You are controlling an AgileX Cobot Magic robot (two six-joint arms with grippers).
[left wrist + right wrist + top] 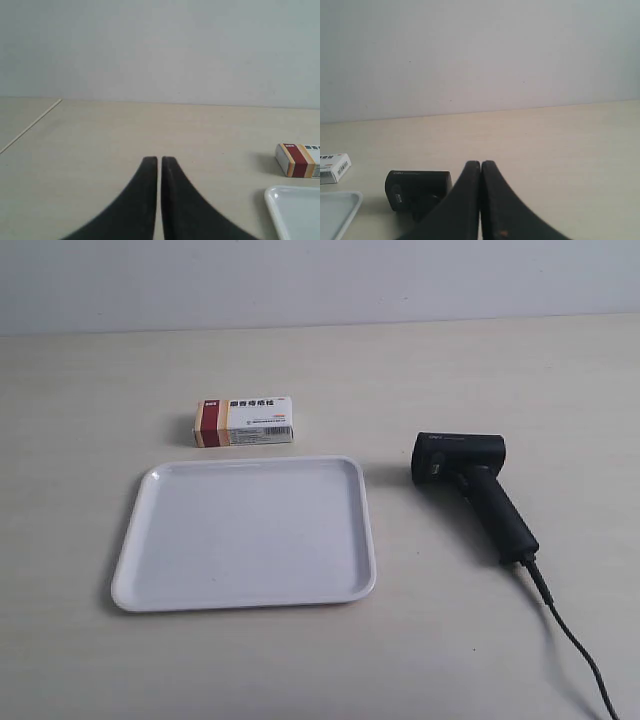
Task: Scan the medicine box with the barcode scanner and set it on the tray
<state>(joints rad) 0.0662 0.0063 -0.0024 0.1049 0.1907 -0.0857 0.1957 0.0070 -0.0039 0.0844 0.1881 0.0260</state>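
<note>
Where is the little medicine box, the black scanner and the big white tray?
medicine box (244,421): exterior view, middle of its top face.
barcode scanner (470,483): exterior view, where its head meets the handle.
tray (245,604): exterior view, on its near rim.

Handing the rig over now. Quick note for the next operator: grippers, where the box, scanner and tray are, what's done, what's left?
Left gripper: shut, empty, off the table's things.
Right gripper: shut, empty, with the scanner just past its tips.
Box: flat on the table, just beyond the tray's far rim, not on it.
Scanner: lying on the table beside the tray, apart from it, cable trailing off toward the near edge.
Tray: empty.
Done: nothing visible.
Left: pick up box and scanner, scan, set box on tray.
</note>
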